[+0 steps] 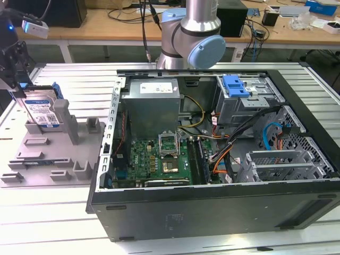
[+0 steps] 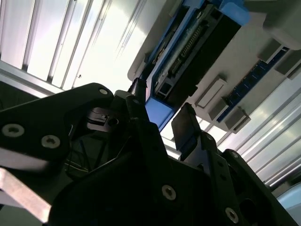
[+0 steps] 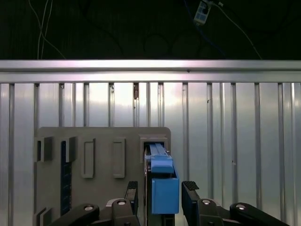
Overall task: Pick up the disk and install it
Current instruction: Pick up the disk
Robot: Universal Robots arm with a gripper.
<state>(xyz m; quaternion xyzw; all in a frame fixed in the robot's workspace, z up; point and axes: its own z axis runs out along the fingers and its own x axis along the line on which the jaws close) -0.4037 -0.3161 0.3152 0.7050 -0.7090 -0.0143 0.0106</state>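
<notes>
Down at my wrist cams, the gripper [image 3: 161, 186] is released, with its fingers [image 3: 189, 188] straddling the disk [image 3: 164, 193] and small gaps either side. It stands on edge in the grey fixture [image 1: 53, 159], connector edge up. I'd say its long axis is upright, and the label faces the exterior camera.

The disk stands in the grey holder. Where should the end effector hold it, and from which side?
From above, pinching the disk across its flat faces at the top blue rail. It stands on edge in the grey holder, so only its top is free. The open end effector straddles it.
</notes>
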